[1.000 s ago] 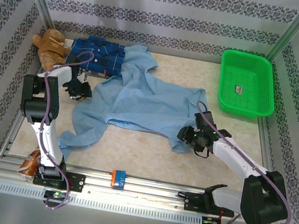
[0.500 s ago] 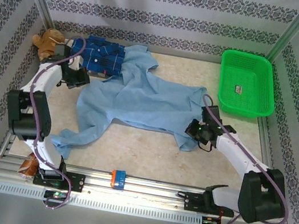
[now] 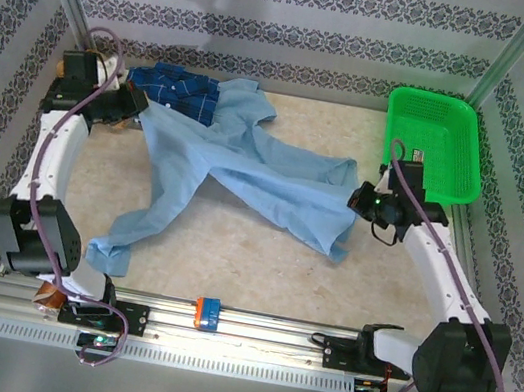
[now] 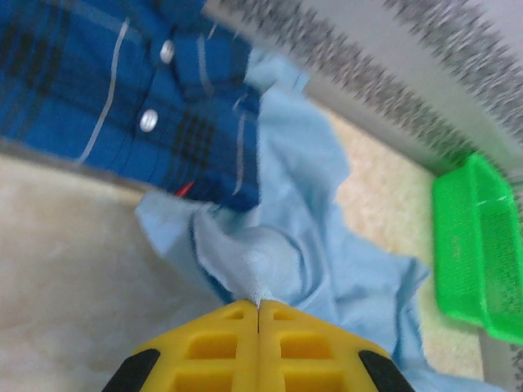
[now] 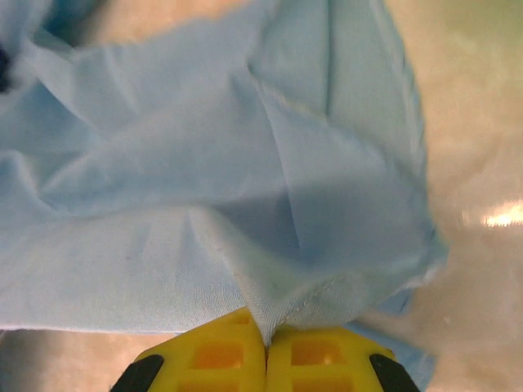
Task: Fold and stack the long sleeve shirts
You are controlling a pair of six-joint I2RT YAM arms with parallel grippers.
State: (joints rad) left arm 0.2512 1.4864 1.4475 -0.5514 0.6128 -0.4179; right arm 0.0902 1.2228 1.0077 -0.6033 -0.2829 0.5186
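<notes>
I count two shirts: one light blue shirt point(image 3: 266, 171) spread out left of the green basket point(image 3: 435, 135), and one plaid shirt point(image 3: 181, 92) farther left of it. There is one basket. Two grippers: the left gripper point(image 3: 136, 105) well apart from the basket, the right gripper point(image 3: 361, 199) just beside it. One small blue and orange block point(image 3: 207, 310) sits well in front of the basket, to its left.

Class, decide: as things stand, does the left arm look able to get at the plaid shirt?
Probably, but not freely. The left gripper sits right beside the plaid shirt, yet it is shut on the blue shirt, which it would need to release first.
</notes>
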